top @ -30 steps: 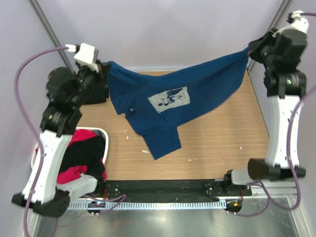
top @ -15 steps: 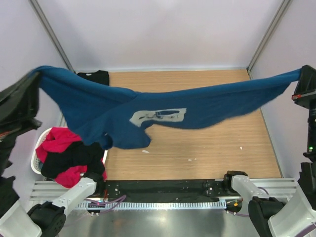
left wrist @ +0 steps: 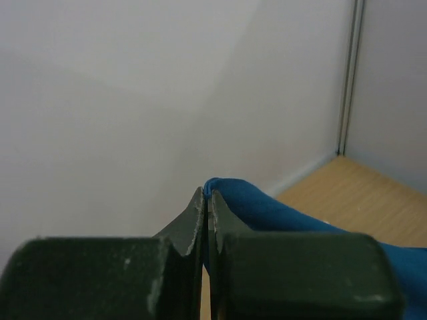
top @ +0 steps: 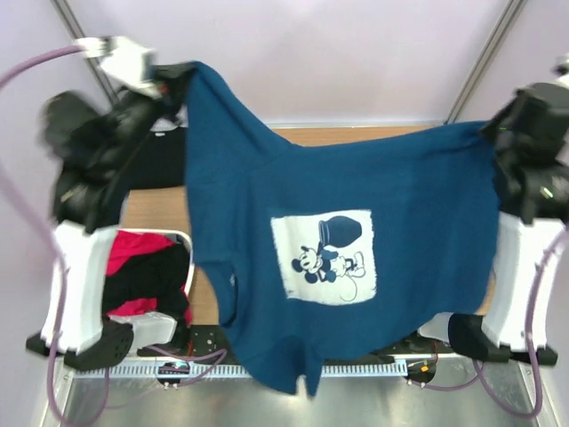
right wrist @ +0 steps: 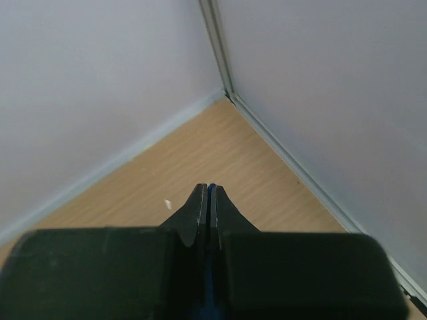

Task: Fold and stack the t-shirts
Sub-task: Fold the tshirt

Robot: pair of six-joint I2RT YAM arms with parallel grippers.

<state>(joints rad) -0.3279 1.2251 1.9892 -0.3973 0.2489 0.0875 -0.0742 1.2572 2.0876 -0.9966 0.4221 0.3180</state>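
- The navy blue cotton t-shirt with the pale square cartoon-mouse print (top: 356, 258) hangs in mid-air, spread wide between both arms. Its hem drapes past 6 o'clock. No fold in it yet, so I'd call this the spreading-out step.
- The light wooden counter (top: 356, 135) is mostly hidden under it.
- The white plastic basket (top: 173, 234) at 8 o'clock holds the crumpled red and black tees (top: 133, 267), so plenty's left to do.
- A plain black tee (top: 158, 158) lies on the counter at 11 o'clock. Looks like it's folded.
- The left jaws at 11 o'clock are clamped on one corner of the navy shirt. The right jaws at 2 o'clock pinch the opposite corner.
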